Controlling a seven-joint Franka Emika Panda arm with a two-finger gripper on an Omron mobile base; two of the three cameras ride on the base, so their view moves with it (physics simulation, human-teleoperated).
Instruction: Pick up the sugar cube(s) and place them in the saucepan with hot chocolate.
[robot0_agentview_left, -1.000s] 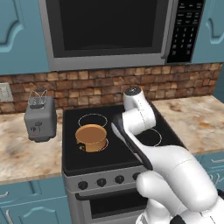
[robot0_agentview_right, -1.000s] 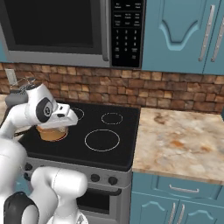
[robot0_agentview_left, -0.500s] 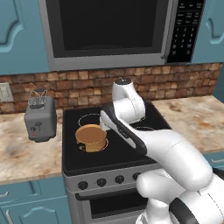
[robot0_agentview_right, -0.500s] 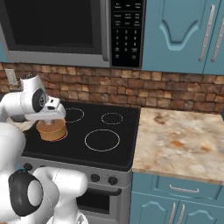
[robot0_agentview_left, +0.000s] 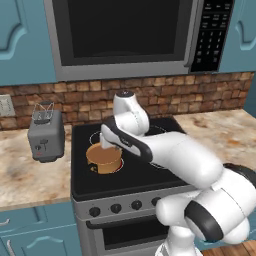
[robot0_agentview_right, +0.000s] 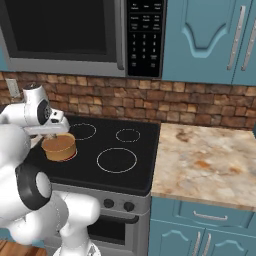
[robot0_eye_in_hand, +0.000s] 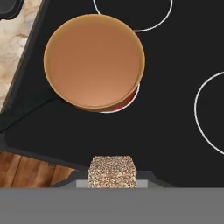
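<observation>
Over stove, front-left burner: saucepan (robot0_agentview_left: 104, 158) sits on the ring nearest the stove's (robot0_agentview_left: 145, 180) front-left corner, upright, orange-copper wall, round.
hot chocolate: flat tan-brown surface (robot0_eye_in_hand: 94, 61) fills the pan to the rim, nothing floating on it that I can see.
sugar cube: speckled tan block (robot0_eye_in_hand: 112, 171) at the bottom of the hand view, right where the fingertips are, above the dark stove top near its front edge.
gripper: gripper (robot0_agentview_left: 107, 143) closed narrow on the sugar cube; fingertips themselves show at either side of the cube in the hand view. Left base view puts it just above the pan's back rim; right base view puts the gripper (robot0_agentview_right: 54, 131) over the pan (robot0_agentview_right: 59, 147) too.
key relation: pan lies ahead of the cube in the hand view, slightly off to that view's left; cube looks apart from the rim and not centred over the drink. Cannot tell the height gap exactly.
step, my read: carry phase nearly done, release not yet done.
next move, my read: shift the gripper toward the pan's middle so the cube hangs over the brown surface, then let go.
risk: dropping now could clip the rim or land on the stove.
other stuff: toaster (robot0_agentview_left: 46, 136) on the worktop (robot0_agentview_left: 30, 175) left of the stove, well apart; microwave (robot0_agentview_left: 125, 35) above.
</observation>
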